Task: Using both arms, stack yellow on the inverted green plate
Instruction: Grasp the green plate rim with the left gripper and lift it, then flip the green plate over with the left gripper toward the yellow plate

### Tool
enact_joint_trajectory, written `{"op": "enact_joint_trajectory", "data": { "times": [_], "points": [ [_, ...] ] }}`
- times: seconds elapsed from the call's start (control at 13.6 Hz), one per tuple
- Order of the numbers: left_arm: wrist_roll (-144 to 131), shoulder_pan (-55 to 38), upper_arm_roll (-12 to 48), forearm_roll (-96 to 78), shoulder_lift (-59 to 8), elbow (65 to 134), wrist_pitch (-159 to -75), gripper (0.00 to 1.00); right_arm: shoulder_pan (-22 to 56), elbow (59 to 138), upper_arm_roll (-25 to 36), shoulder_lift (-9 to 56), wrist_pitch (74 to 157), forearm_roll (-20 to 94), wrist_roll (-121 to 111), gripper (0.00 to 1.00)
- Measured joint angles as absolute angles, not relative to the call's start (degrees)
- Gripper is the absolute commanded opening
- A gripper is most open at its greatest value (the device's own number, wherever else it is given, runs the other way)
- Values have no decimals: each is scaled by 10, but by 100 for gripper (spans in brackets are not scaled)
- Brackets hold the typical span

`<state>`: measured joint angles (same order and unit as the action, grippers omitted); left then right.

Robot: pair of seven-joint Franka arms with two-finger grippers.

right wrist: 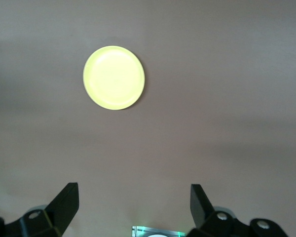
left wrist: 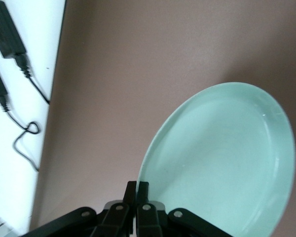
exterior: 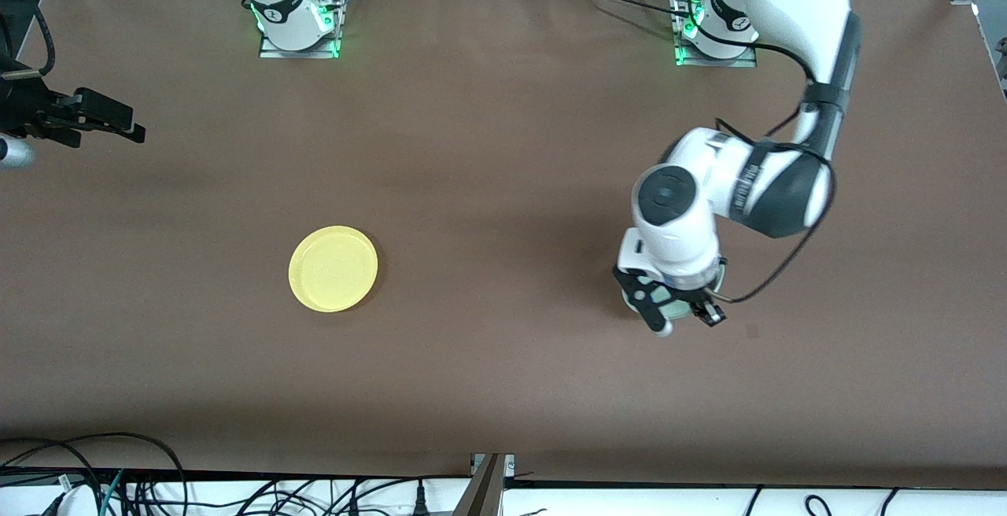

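The yellow plate lies flat on the brown table, rim up, toward the right arm's end; the right wrist view also shows the yellow plate. My left gripper is shut on the rim of the pale green plate, most of which is hidden under the hand. In the left wrist view the gripper pinches the edge of the green plate, whose hollow face shows. My right gripper waits open and empty over the table's edge at the right arm's end, and in its own view the right gripper holds nothing.
Both arm bases stand along the table edge farthest from the front camera. Cables and a metal bracket run along the edge nearest that camera. Black power adapters lie on a white surface off the table.
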<state>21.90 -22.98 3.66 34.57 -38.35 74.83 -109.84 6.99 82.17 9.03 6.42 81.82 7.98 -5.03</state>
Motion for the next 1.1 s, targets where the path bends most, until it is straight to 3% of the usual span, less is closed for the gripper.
{"op": "enact_joint_trajectory", "data": {
  "times": [1.1],
  "points": [
    [-382,-542,12,579,-486,747,-914,0,69,822,91,82,818,85,-70,100]
  ]
}}
